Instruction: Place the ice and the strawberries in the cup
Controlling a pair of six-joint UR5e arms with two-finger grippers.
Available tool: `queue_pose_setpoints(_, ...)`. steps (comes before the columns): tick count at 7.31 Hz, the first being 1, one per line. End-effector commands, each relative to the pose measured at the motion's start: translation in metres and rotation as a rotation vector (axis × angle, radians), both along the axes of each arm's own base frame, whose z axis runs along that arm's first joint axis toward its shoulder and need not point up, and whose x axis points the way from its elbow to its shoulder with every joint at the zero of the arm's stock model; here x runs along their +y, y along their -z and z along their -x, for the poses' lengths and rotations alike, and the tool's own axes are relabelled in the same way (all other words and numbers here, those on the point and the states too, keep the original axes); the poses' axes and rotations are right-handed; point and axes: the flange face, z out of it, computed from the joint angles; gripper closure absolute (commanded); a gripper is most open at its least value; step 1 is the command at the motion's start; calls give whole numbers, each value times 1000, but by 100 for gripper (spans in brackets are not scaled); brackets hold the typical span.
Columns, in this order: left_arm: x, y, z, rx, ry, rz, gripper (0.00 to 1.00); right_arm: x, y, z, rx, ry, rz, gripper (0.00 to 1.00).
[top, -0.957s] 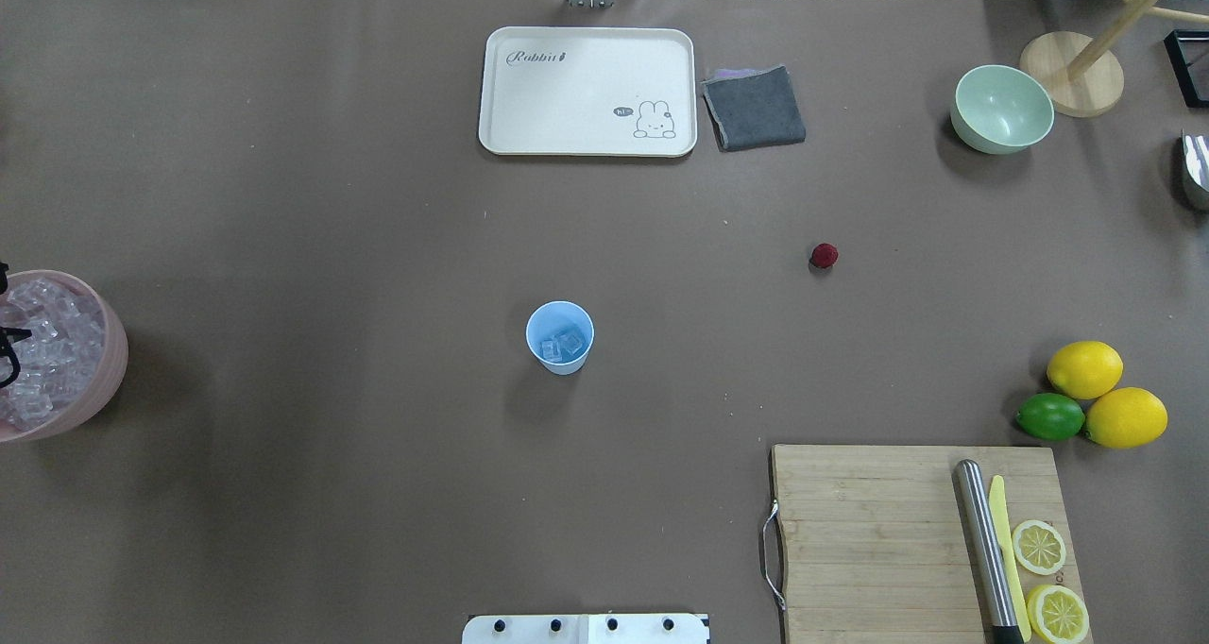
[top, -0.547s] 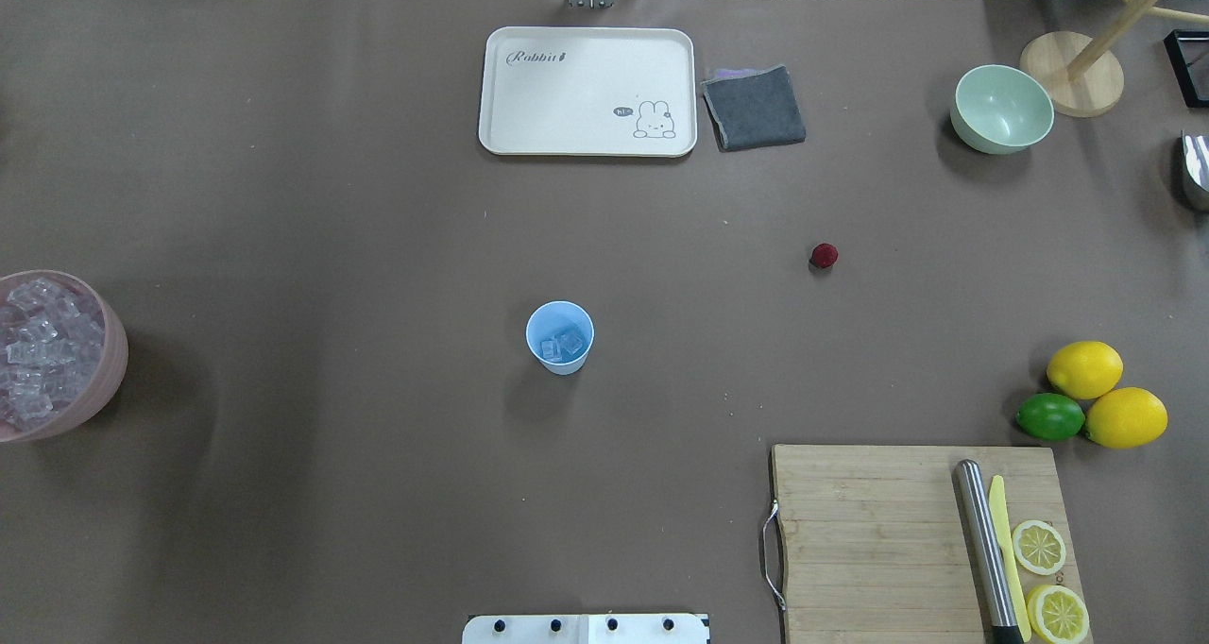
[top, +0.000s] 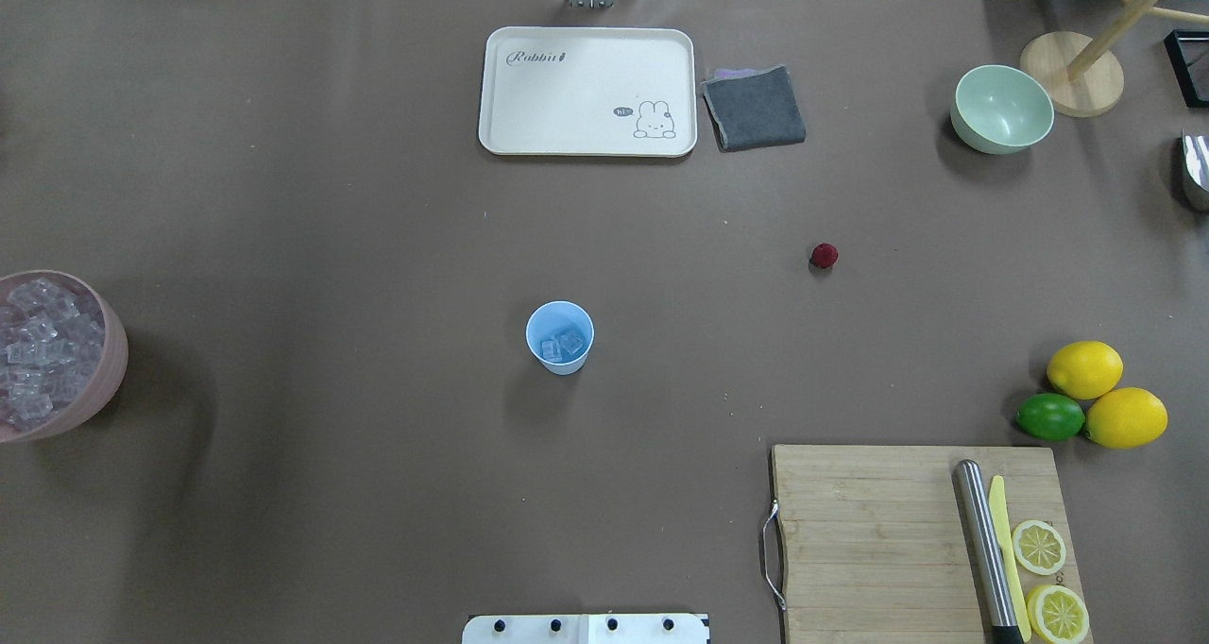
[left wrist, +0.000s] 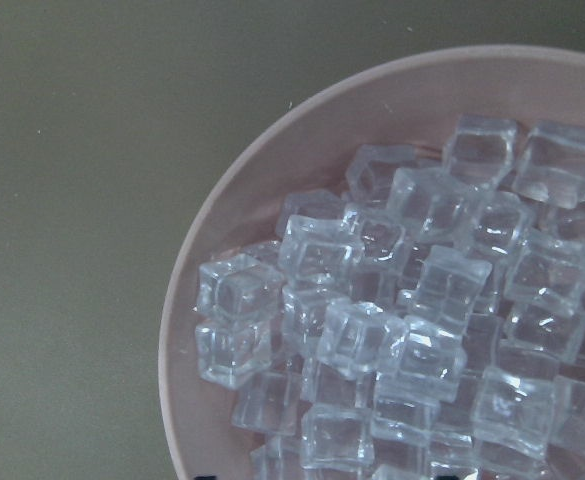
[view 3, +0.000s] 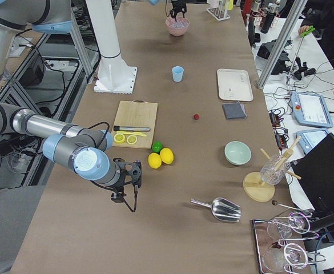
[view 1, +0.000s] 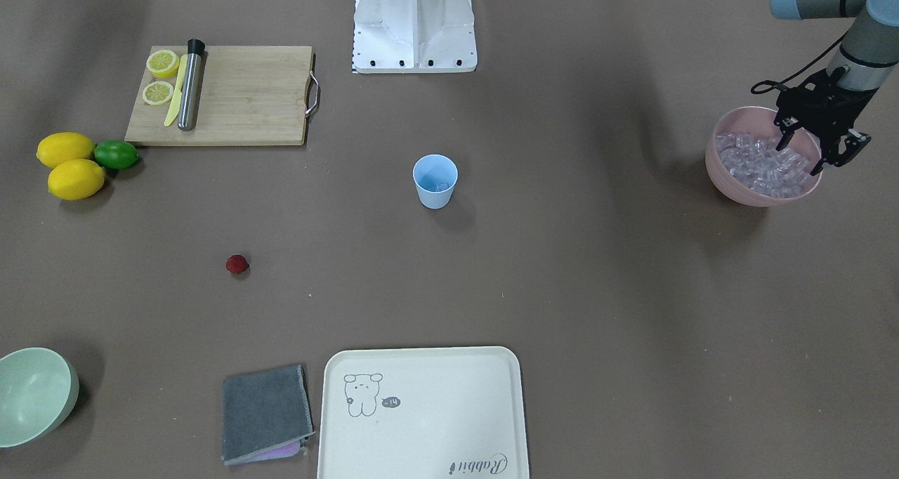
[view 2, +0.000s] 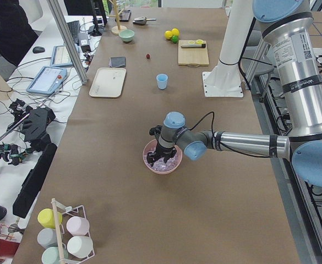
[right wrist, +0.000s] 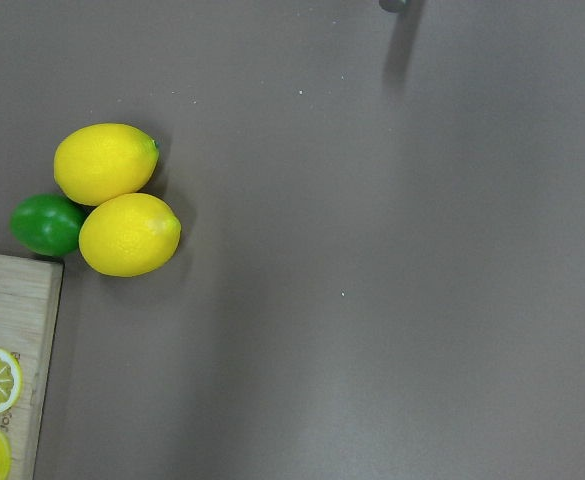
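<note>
The light-blue cup (top: pixel 559 337) stands upright mid-table with a few ice cubes (top: pixel 562 345) inside; it also shows in the front-facing view (view 1: pixel 435 180). A pink bowl (view 1: pixel 730 184) at the table's left end is heaped with ice (left wrist: pixel 412 320). My left gripper (view 1: pixel 809 149) hangs open just above that ice, holding nothing. The dark-red strawberry (top: pixel 824 255) lies alone on the table, right of the cup. My right gripper (view 3: pixel 124 184) shows only in the exterior right view, near the lemons; it is open.
A cream tray (top: pixel 587 92) and grey cloth (top: pixel 754 108) lie at the far side. A pale-green bowl (top: pixel 1001 109) is far right. Two lemons (top: pixel 1084 369) and a lime (top: pixel 1049 416) sit by a cutting board (top: pixel 878 540) with a muddler, knife and lemon slices.
The left gripper's black tip, seen over the pink bowl at the overhead view's left edge a second ago, has left that view. Cup and strawberry have not moved.
</note>
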Motion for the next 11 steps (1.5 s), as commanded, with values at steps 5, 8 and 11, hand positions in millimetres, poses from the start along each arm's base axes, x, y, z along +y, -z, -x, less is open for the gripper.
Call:
queue_pose_setpoints(5,5,-2,-1,3,-12,8,29,0,-1,0,-3,-1,3,0)
queue_pose_setpoints(8,13,-5,-19,6,-35,32,29,-2,-1,0,-6,-3,4,0)
queue_pose_setpoints(11,13,-6,-18,3,-32,35,57,1,-1,2,-31,-12,2,0)
